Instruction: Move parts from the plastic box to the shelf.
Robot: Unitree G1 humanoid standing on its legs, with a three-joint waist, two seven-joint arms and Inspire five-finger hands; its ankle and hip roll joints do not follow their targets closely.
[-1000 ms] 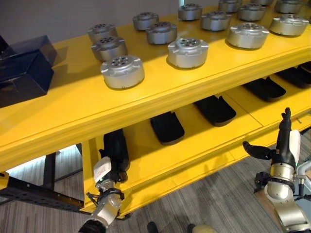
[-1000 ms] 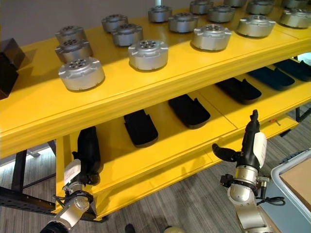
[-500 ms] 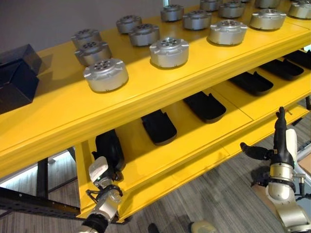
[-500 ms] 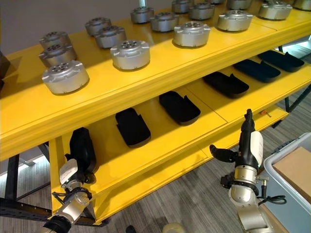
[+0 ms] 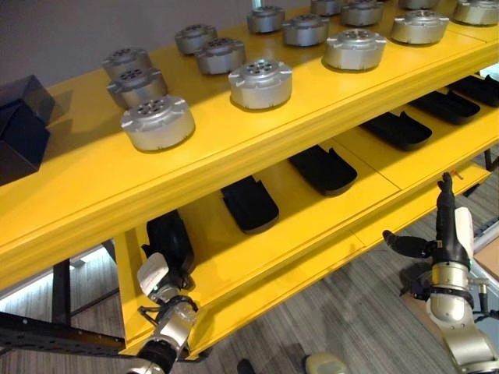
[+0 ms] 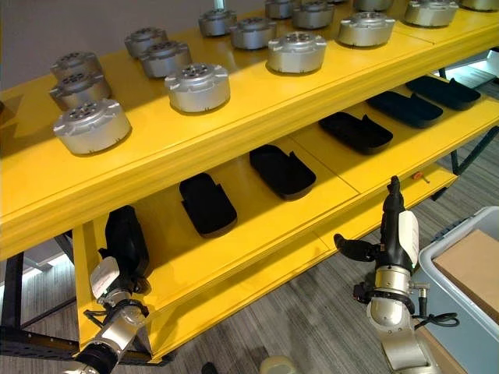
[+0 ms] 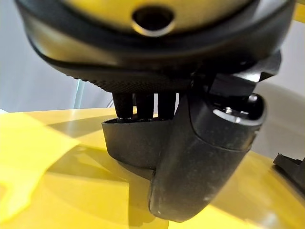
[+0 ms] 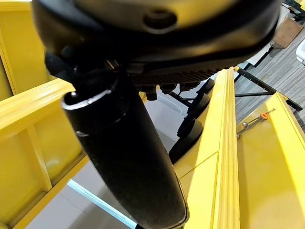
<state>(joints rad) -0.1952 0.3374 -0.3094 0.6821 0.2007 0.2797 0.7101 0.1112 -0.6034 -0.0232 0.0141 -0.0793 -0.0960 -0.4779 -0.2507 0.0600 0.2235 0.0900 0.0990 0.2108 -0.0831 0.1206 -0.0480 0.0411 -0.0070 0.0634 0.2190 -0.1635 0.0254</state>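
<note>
Left hand opens its fingers, letting go of the black part on the lower shelf; right hand hangs spread, holding nothing.

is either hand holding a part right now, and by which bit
The left hand is letting go of a black part on the lower shelf at its near end. The right hand is open, holding nothing.

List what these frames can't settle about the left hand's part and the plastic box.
- Left hand: head views show its back; whether the black part rests on the lower shelf is hidden in the left wrist view by the thumb.
- Plastic box: cut off by the right eye view's edge; cardboard covers its contents.
</note>
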